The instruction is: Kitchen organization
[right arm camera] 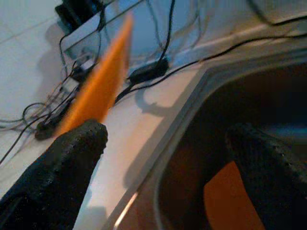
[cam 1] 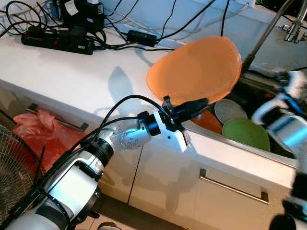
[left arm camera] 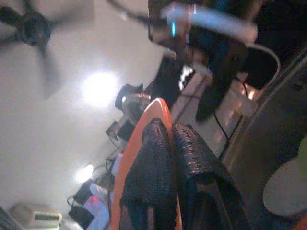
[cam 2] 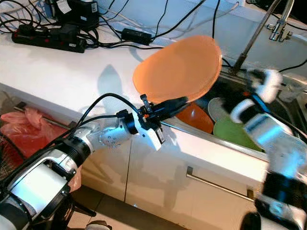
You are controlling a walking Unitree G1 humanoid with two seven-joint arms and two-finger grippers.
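My left gripper (cam 1: 192,108) is shut on the lower rim of a round orange plate (cam 1: 196,69). It holds the plate tilted up above the counter's edge, just left of the sink (cam 1: 230,141). In the left wrist view both black fingers (left arm camera: 153,167) pinch the plate's thin edge (left arm camera: 139,139). My right gripper (right arm camera: 170,136) hangs open over the sink with nothing between its fingers, and its arm is blurred. Inside the sink lie a green plate (cam 1: 245,133), a grey plate (cam 1: 229,110) and an orange dish (cam 1: 207,120).
A black power strip (cam 1: 57,39), an adapter (cam 1: 141,37) and tangled cables sit at the back of the white counter. The faucet (cam 1: 268,33) rises behind the sink. Below are cabinet doors with a handle (cam 1: 232,184), a red bag (cam 1: 41,129) and a fan (cam 1: 12,177).
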